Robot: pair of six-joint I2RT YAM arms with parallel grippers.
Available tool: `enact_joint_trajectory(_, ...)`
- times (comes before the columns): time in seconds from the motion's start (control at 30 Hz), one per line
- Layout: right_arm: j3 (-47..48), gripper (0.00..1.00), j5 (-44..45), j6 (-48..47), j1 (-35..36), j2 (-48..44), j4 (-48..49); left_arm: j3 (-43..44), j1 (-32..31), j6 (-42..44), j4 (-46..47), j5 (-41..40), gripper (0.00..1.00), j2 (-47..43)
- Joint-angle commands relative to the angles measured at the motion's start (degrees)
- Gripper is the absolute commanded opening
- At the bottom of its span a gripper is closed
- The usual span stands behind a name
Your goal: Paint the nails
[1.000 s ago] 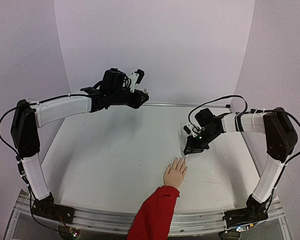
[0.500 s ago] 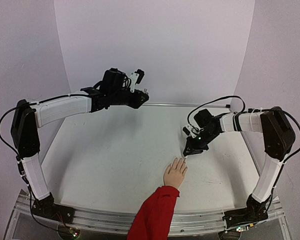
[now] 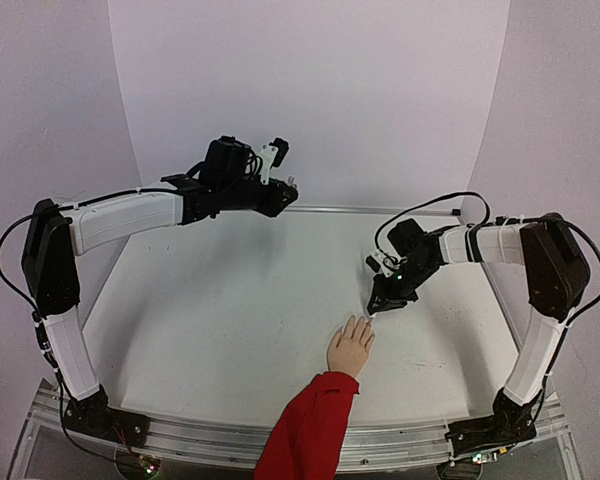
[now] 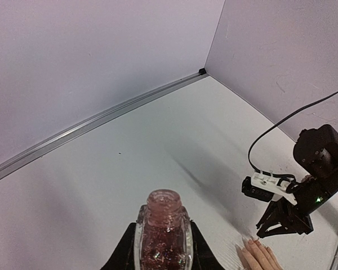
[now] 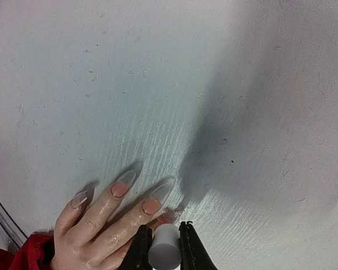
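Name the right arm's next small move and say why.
Probably a short stroke along the nearest of the nails: the right gripper is shut on the brush, its tip at the mannequin hand's fingertips, and some nails look unpainted.

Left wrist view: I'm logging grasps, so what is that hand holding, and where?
The left hand grips the open nail polish bottle by the sides of its body, neck free.

High rear view spans the table point(image 3: 230, 320); both wrist views, closer, share the mannequin hand point(image 5: 101, 219).
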Motion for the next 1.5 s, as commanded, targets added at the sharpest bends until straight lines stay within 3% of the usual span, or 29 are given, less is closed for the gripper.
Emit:
enact_joint_trajectory(0.0, 1.6, 0.00, -1.2, -0.8, 0.2, -0.3, -3.5, 1.5, 0.3, 0.4, 3.7, 0.2, 0.00, -1.5)
enact_joint_trajectory(1.47, 3.4, 0.00, 2.2, -1.3, 0.1, 0.9, -2.7, 2.6, 0.7, 1.2, 3.7, -0.4, 0.00, -0.3)
